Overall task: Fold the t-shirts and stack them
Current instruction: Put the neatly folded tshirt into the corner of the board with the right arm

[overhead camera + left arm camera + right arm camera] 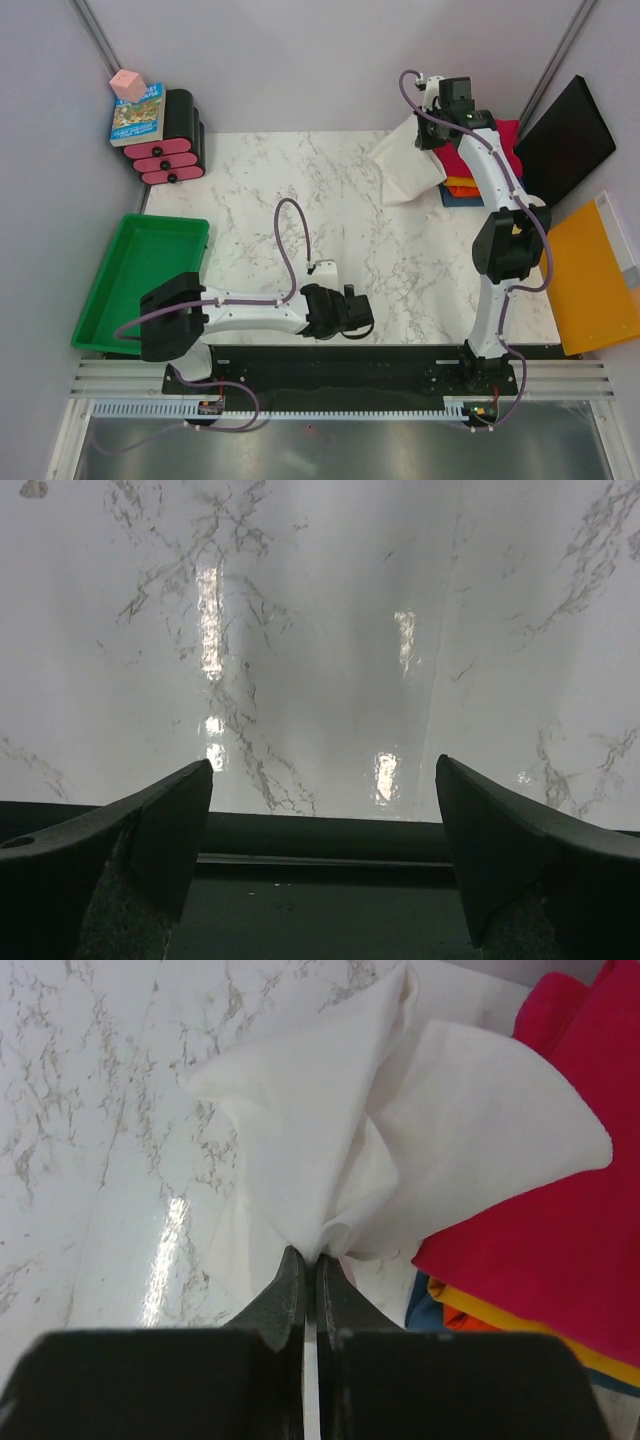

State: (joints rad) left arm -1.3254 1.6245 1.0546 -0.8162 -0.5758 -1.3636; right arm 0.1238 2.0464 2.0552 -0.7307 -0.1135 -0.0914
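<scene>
Top external — book [137, 113] illeg. — tee [410, 165] pinched

White t-shirt [330, 1140] is pinched btwn closed jaws of right gripper [310, 1260], fanned out over marble table [90, 1110]; at right, magenta tee [560, 1230] is stacked on orange tee [480, 1312] & blue tee [422, 1305]

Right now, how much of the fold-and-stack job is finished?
Done: the magenta tee, orange tee and dark blue tee lie folded in a stack at far right. In hand: the right gripper is shut on the off-white tee, bunched beside that stack. Remaining: fold it and stack it. The left gripper hangs open over bare table.
</scene>
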